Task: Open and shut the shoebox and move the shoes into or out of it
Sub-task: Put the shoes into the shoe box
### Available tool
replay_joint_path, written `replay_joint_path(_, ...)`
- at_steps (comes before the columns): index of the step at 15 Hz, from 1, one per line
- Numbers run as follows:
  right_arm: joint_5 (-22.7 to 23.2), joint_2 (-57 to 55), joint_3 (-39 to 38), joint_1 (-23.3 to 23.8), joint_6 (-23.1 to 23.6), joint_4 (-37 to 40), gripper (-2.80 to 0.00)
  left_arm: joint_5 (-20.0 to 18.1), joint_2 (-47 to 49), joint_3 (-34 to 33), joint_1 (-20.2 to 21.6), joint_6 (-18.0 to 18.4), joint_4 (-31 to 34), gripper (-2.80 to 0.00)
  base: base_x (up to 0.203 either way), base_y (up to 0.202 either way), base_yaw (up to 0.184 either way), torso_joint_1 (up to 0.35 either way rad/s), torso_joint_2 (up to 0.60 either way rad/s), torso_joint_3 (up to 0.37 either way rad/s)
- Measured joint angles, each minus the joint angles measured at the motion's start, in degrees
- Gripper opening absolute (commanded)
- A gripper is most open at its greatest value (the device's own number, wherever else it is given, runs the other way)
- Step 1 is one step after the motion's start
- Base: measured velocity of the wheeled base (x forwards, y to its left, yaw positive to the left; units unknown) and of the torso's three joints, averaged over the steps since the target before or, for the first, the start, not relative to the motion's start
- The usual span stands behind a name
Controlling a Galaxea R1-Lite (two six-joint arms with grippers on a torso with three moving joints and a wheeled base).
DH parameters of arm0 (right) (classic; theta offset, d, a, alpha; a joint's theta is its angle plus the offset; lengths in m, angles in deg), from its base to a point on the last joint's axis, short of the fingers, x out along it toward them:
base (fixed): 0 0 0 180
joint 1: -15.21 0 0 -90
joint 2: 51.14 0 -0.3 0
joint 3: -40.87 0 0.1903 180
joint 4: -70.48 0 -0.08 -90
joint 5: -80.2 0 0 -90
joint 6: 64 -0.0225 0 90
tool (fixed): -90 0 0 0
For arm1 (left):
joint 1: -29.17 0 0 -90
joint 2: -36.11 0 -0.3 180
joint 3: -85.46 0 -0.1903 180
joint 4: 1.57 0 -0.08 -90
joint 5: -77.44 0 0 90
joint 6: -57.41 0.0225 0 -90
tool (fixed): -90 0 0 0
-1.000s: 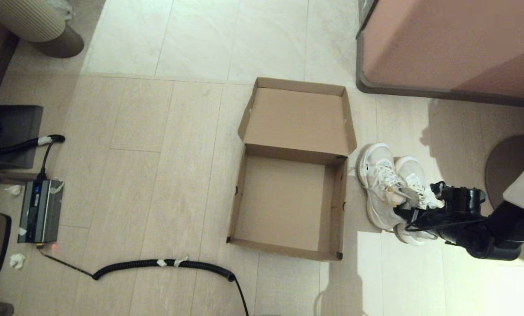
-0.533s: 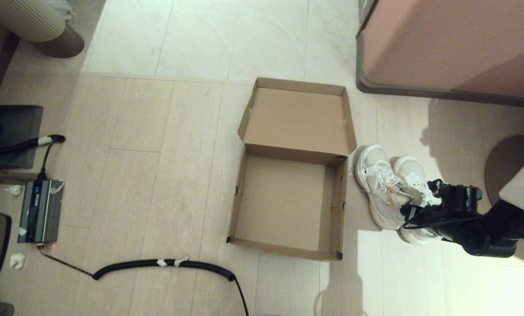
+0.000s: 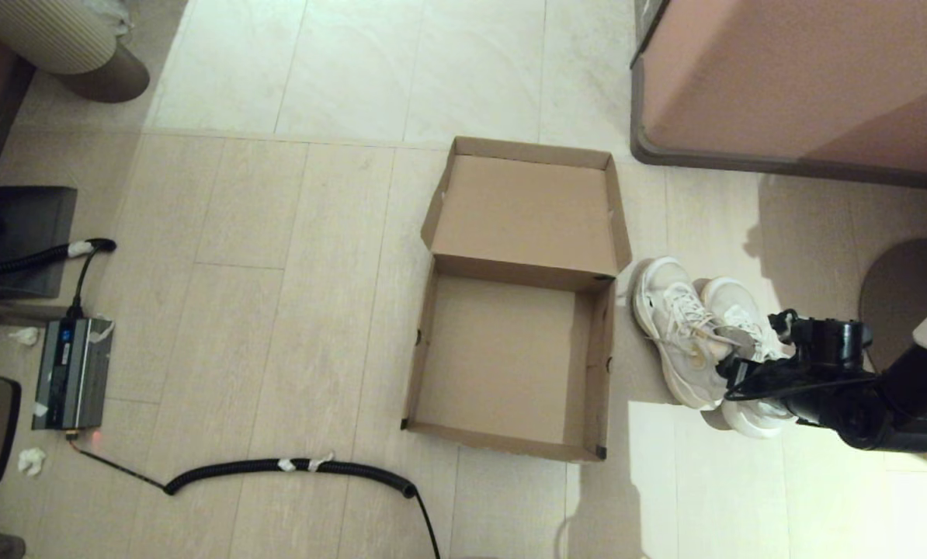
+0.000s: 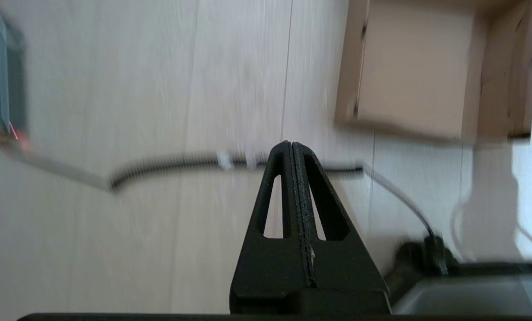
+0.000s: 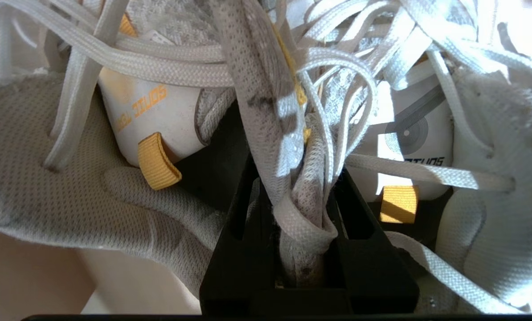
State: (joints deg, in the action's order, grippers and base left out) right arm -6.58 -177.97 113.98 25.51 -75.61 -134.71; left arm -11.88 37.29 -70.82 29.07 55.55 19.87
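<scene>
The brown cardboard shoebox stands open on the floor, nothing inside it, its lid flipped back. Just right of the box lie the white mesh shoes side by side, toes pointing away from me. My right gripper reaches into them from the heel side. In the right wrist view, the right gripper is shut on the bunched mesh and laces where the shoes meet. The left gripper is shut on nothing, above the floor near the shoebox, and out of the head view.
A large pinkish-brown furniture block stands behind the shoes at the back right. A dark round base lies to their right. A coiled black cable runs in front of the box to a grey power unit on the left.
The right gripper has shifted slightly right and up, dragging the shoes' heels with it. The shoebox has not moved.
</scene>
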Motion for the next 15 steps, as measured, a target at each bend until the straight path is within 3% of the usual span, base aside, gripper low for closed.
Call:
replay_joint_path(3, 0.20, 6.94, -1.73, 0.51, -0.03, 6.58, -2.80, -0.19, -0.96, -0.27, 0.00, 0.51, -1.25, -2.80, 0.000, 0.000, 0.000, 0.000, 0.00, 0.000)
replay_joint_path(6, 0.93, 15.94, -2.70, 0.85, -0.10, 14.17, -2.80, 0.06, -1.17, -0.35, 0.00, -2.03, -1.27, -2.80, 0.000, 0.000, 0.000, 0.000, 0.00, 0.000)
replay_joint_path(10, 5.25, 30.33, -1.40, 0.47, -0.43, 28.31, -2.80, 0.09, -1.25, -0.35, 0.00, -2.30, -1.27, -2.80, 0.000, 0.000, 0.000, 0.000, 0.00, 0.000)
replay_joint_path(12, 6.64, 37.27, -0.87, -2.14, -1.21, 35.08, -2.80, 0.09, -1.27, -0.35, 0.00, -2.32, -1.29, -2.80, 0.000, 0.000, 0.000, 0.000, 0.00, 0.000)
replay_joint_path(15, 7.14, 44.12, -1.85, -10.17, -3.44, 37.88, -2.80, 0.08, -1.27, -0.35, 0.00, -2.32, -1.27, -2.80, 0.000, 0.000, 0.000, 0.000, 0.00, 0.000)
